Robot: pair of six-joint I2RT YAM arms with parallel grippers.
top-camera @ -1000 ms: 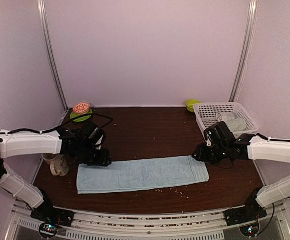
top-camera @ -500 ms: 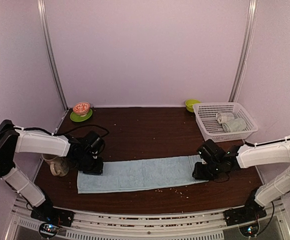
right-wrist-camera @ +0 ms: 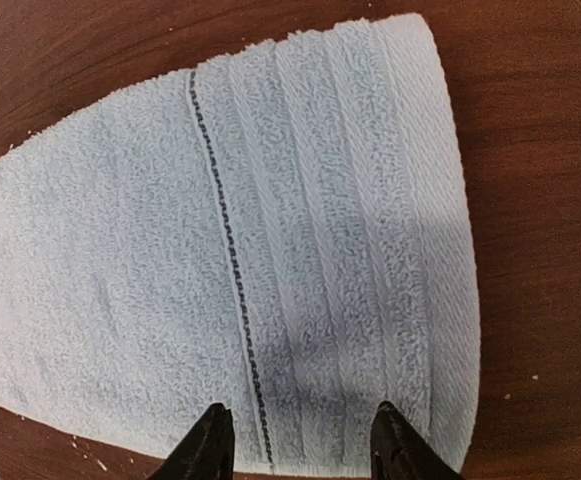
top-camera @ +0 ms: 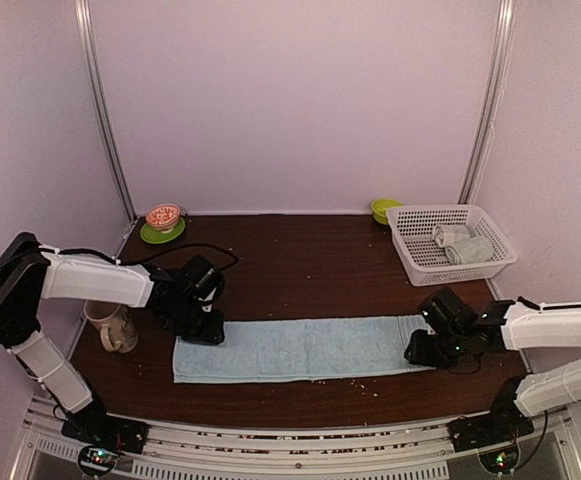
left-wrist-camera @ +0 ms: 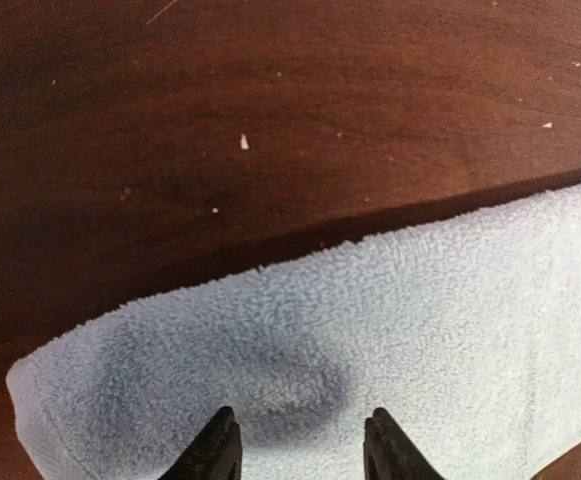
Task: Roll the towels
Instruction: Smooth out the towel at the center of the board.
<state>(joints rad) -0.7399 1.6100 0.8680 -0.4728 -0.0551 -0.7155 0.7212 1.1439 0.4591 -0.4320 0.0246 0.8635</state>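
A light blue towel (top-camera: 305, 348) lies flat and stretched out across the front of the brown table. My left gripper (top-camera: 202, 326) sits low on its left end. In the left wrist view the gripper (left-wrist-camera: 300, 455) is open over the towel (left-wrist-camera: 420, 330), close to its far edge. My right gripper (top-camera: 425, 350) sits low on the right end. In the right wrist view the gripper (right-wrist-camera: 303, 450) is open over the striped hem of the towel (right-wrist-camera: 270, 220). A pale greenish rolled cloth (top-camera: 470, 250) lies in the basket.
A white basket (top-camera: 402, 232) at the back right holds two rolled cloths. A glass mug (top-camera: 110, 325) stands left of the towel, close to my left arm. A small bowl on a green plate (top-camera: 163, 218) and a green bowl (top-camera: 385, 208) stand at the back. Crumbs dot the front.
Both grippers have come down onto the towel's ends, and the right one has moved toward the front and slightly to the right. The towel has slid to the right, away from the mug.
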